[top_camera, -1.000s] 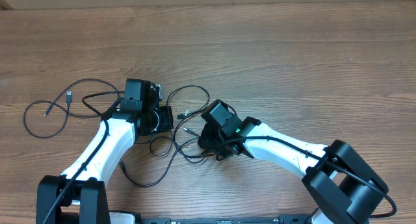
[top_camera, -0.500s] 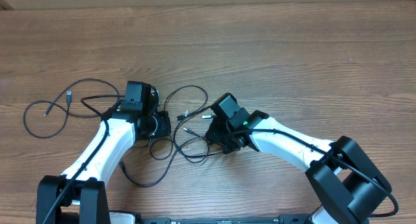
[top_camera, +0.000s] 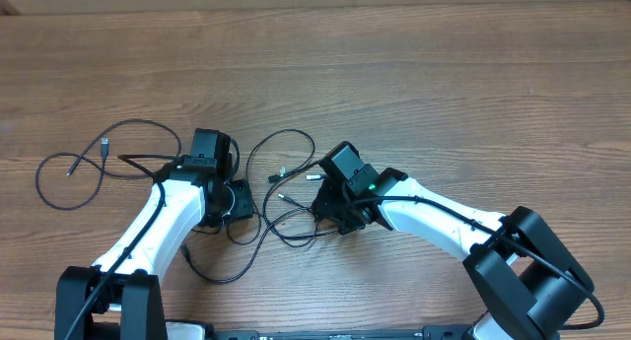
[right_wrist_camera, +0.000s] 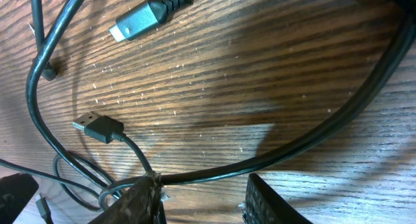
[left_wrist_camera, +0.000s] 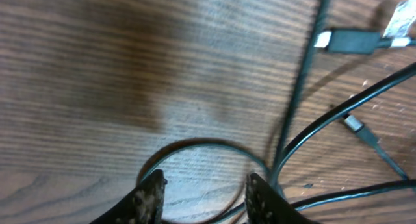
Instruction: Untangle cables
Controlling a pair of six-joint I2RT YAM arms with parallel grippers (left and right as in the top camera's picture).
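Several thin black cables lie tangled on the wooden table. One loop curves between the arms, another trails left, and a knot sits below the grippers. My left gripper hovers open over the knot. In the left wrist view its fingers straddle a small cable loop without closing on it, and two plugs lie to the right. My right gripper is open, a cable crossing just ahead of its tips and touching the left fingertip. Two plug ends lie beyond.
Both arm bases stand at the near table edge, with thicker black robot cables running along the right arm. The table's far edge runs along the top, with bare wood before it.
My left gripper has opened from shut and slid slightly toward the near edge. My right gripper shifted a little up and right early on, then held still.
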